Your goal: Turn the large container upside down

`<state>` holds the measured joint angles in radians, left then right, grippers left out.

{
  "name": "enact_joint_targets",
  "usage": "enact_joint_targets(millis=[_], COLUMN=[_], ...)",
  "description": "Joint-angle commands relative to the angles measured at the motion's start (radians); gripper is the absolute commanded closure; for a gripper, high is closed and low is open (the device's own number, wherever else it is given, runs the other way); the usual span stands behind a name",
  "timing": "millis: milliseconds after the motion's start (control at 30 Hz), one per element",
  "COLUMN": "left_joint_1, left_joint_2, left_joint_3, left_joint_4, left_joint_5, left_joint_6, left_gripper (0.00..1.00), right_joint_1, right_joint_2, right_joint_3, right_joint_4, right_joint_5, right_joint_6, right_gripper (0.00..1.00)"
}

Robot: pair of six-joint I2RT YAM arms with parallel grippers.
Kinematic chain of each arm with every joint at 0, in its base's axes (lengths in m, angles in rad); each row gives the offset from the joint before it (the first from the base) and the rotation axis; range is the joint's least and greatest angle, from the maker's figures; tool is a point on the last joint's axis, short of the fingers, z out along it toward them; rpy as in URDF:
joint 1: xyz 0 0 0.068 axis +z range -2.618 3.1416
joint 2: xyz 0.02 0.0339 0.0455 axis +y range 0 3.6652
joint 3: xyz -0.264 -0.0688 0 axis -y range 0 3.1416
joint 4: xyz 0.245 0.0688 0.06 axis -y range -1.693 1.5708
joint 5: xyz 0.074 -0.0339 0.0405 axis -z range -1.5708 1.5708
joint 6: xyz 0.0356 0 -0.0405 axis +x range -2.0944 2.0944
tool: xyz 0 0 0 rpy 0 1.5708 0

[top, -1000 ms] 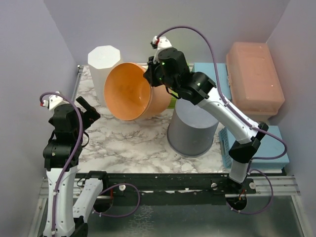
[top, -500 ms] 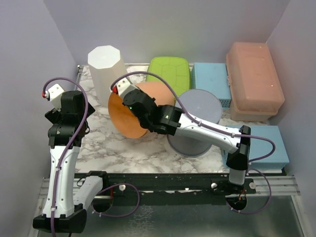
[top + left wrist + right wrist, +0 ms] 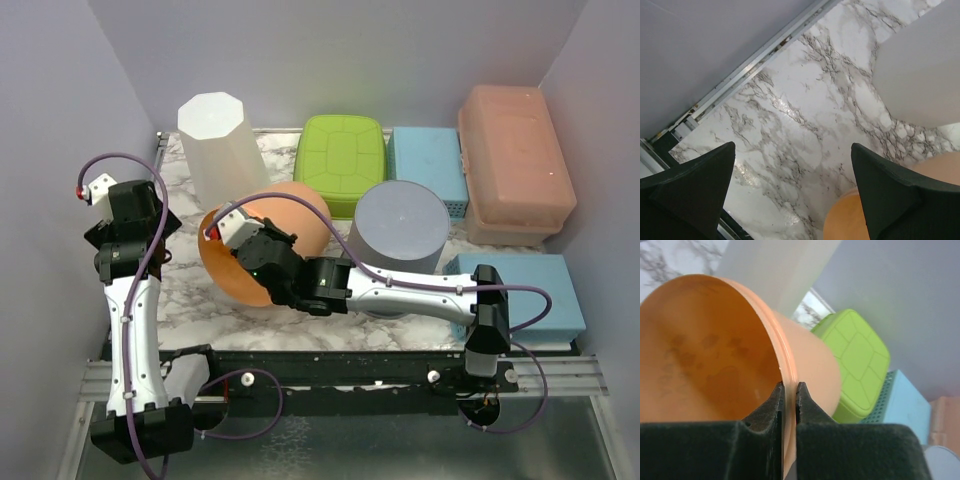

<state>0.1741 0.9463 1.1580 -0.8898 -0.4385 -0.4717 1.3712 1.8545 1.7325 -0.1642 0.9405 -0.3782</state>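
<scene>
Fingers shut tight up top: the right gripper [image 3: 240, 266] is clamped on the rim of the one orange bucket [image 3: 305, 205]. It lies tipped on the table [image 3: 200, 305], with its long axis running from the mouth at the fingers out to one green box [image 3: 340, 160]. The left gripper [image 3: 155, 232] gapes. Around them: one white bin [image 3: 225, 150], one grey bin [image 3: 400, 225], two blue boxes [image 3: 430, 165], one pink box [image 3: 515, 160].

Left wrist: jaws wide apart, holding nothing, the bucket's edge by one finger.

Right wrist: fingers [image 3: 774, 407] squeeze the rim, the hollow to their left.
</scene>
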Motion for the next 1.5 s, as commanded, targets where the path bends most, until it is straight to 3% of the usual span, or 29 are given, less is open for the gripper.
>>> enact_joint_targets(millis=[0,167,333,433,567,700,933,1067,1167,1333,1467], left_joint_1=[0.023,0.025,0.025,0.025,0.024,0.02,0.006,-0.008,-0.01,-0.009,-0.01], left_joint_2=[-0.022,-0.056,-0.083,-0.096,-0.113,-0.109,-0.117,-0.174,-0.242,-0.302,-0.348], left_joint_3=[-0.031,-0.079,-0.071,-0.085,-0.085,-0.044,0.012,0.005,-0.026,-0.095,-0.117], left_joint_4=[0.022,0.011,-0.042,-0.051,-0.058,-0.07,-0.089,-0.1,-0.103,-0.138,-0.21], left_joint_5=[0.121,0.179,0.185,0.199,0.229,0.231,0.307,0.379,0.452,0.67,0.711], left_joint_6=[0.031,0.001,-0.009,-0.03,-0.071,-0.091,-0.144,-0.208,-0.269,-0.33,-0.321], left_gripper=[0.01,0.01,0.01,0.01,0.01,0.01,0.01,0.01,0.05,0.12,0.17], right_joint_1=[-0.011,-0.008,-0.011,-0.013,-0.035,-0.075,-0.165,-0.262,-0.321,-0.412,-0.498], right_joint_2=[0.009,0.027,0.041,0.039,0.026,-0.015,-0.095,-0.13,-0.146,-0.059,0.021], right_joint_3=[-0.02,-0.023,-0.031,-0.028,-0.026,-0.013,0.019,0.022,0.024,0.152,0.221], right_joint_4=[-0.244,-0.334,-0.348,-0.349,-0.349,-0.346,-0.314,-0.299,-0.275,-0.353,-0.366], right_joint_5=[-0.278,-0.472,-0.58,-0.638,-0.712,-0.798,-0.913,-1.008,-1.069,-1.045,-1.058], right_joint_6=[0.295,0.47,0.546,0.563,0.588,0.616,0.65,0.688,0.689,0.674,0.685], right_gripper=[0.99,0.99,0.98,0.85,0.76,0.53,0.41,0.39,0.31,0.24,0.2])
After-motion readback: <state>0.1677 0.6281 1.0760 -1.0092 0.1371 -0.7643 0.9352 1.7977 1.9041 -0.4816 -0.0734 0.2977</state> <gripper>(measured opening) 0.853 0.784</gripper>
